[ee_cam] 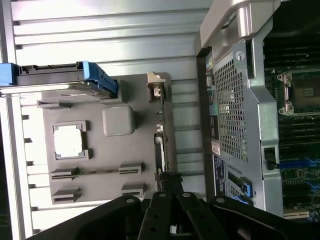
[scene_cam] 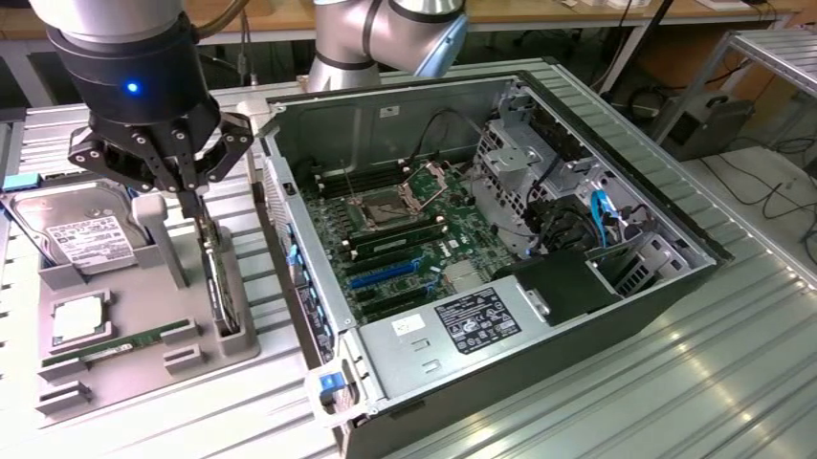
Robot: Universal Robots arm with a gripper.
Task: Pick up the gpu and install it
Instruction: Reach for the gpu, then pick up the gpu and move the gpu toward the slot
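1. The gpu point(scene_cam: 225, 287) stood on edge in a slot along the side of the grey holder tray point(scene_cam: 191, 356) nearest the open computer case point(scene_cam: 383, 115). It was not yet lifted out.
2. In the wrist view the gpu point(ee_cam: 160, 145) showed edge-on as a thin dark strip. Its silver bracket point(ee_cam: 155, 85) was at the end far from the gripper point(ee_cam: 170, 189).
3. The gripper point(scene_cam: 194, 206) hung directly over the card. The jaws were drawn close together and looked to be pinching its upper edge. Contact could not be made out for sure.
4. Handling, as I judged it: a light, stiff board, but fragile. The fan and the soldered parts on its faces should not take pressure.
5. Best hold, I thought: the bare top edge, near the middle of its length so it hangs level, clear of the fan and the lower connector edge.
6. A narrow pinch on a smooth board edge could let it swivel or slip. A tilted pull might bind it in the slot.
7. Hard drive point(scene_cam: 83, 234) and green RAM stick point(scene_cam: 121, 344) sat in the same tray, apart from the card.
8. Tray and case rested on the ribbed metal tabletop point(scene_cam: 638, 382).
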